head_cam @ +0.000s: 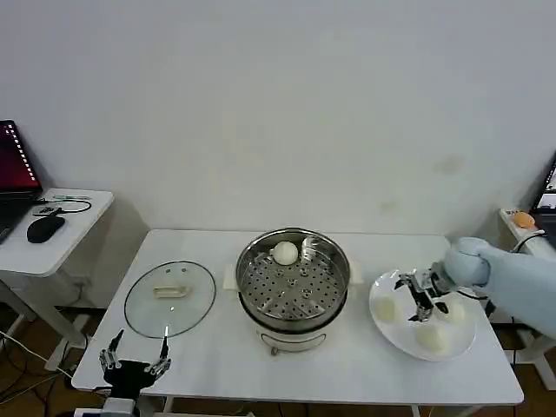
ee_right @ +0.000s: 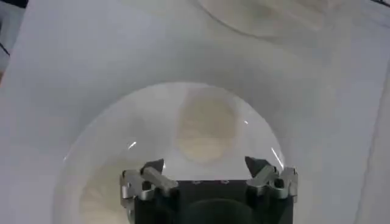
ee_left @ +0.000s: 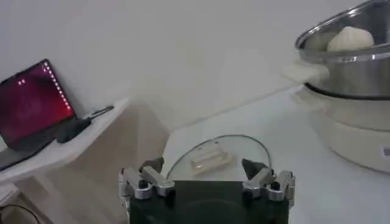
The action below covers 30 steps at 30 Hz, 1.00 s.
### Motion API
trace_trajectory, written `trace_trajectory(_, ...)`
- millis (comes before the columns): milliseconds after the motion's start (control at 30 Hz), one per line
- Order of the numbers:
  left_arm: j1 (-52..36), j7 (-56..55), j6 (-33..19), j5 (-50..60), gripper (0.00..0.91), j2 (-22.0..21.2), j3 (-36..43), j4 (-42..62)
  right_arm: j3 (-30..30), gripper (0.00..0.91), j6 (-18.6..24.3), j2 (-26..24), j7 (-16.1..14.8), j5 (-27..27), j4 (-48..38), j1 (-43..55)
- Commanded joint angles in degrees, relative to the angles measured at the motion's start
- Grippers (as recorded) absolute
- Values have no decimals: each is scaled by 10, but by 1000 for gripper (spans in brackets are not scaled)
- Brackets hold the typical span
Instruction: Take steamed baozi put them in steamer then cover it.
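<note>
The steel steamer (head_cam: 294, 282) stands mid-table with one steamed baozi (head_cam: 286, 253) on its perforated tray. The cover (head_cam: 169, 298), a glass lid with a cream handle, lies flat to its left. On the right, a white plate (head_cam: 401, 334) carries three baozi (head_cam: 432, 339). My right gripper (head_cam: 423, 295) hovers open just above the plate. In the right wrist view a baozi (ee_right: 206, 131) lies ahead of the open right gripper (ee_right: 205, 165). My left gripper (head_cam: 135, 358) waits open at the table's front left corner, short of the cover (ee_left: 219, 155). The steamer (ee_left: 347, 55) also shows in the left wrist view.
A side table at the far left holds a laptop (head_cam: 16, 169) and a black mouse (head_cam: 45, 228). Another small table with an orange object (head_cam: 523, 220) stands at the far right. Bare tabletop lies in front of the steamer.
</note>
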Motion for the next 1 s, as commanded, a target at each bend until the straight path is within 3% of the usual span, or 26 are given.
trace_trajectory(33,2,1,0,0,907,2,-3,-2,30,907,-9,41,4,0,-36,-37)
trace_trajectory(167,3,1,1,0,907,2,-5,-3,29,877,-18,43,3,0,-36,-42)
trace_trajectory(300,2,1,1,0,907,1,-3,-2,31,776,-24,43,2,-2,-38,-42)
trace_trajectory(400,0,1,1,0,907,1,-3,-2,30,635,-27,41,-1,-4,-39,-41)
trace_trajectory(533,0,1,2,0,907,1,-3,-3,30,544,-29,42,-2,-2,-43,-43)
trace_trajectory(733,0,1,3,-1,907,1,-3,-3,24,534,-32,28,-8,9,-28,-20)
trace_trajectory(1000,-3,3,7,-1,907,3,0,-5,-29,544,-32,-28,-21,48,20,106)
